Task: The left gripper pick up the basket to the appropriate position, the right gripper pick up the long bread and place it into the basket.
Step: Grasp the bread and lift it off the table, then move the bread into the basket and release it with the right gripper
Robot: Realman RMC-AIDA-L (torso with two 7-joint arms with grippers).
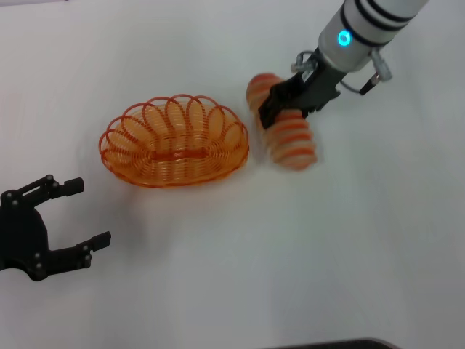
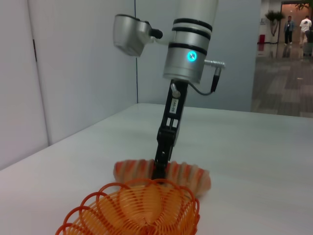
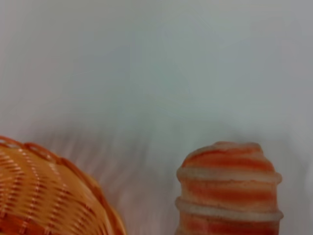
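Note:
The orange wire basket (image 1: 174, 166) sits empty on the white table, left of centre. The striped long bread (image 1: 294, 142) lies just right of it, slightly blurred. My right gripper (image 1: 280, 107) comes down from the upper right and is still open across the loaf near its far end. The left wrist view shows the right gripper (image 2: 160, 169) at the bread (image 2: 188, 175) behind the basket (image 2: 137, 210). The right wrist view shows the bread's end (image 3: 230, 191) beside the basket rim (image 3: 44, 196). My left gripper (image 1: 94, 211) is open and empty at the lower left, apart from the basket.
The white table (image 1: 290, 262) spreads around the objects. A dark edge (image 1: 327, 344) shows at the table's near side. White walls and a hallway (image 2: 283, 58) lie beyond the table in the left wrist view.

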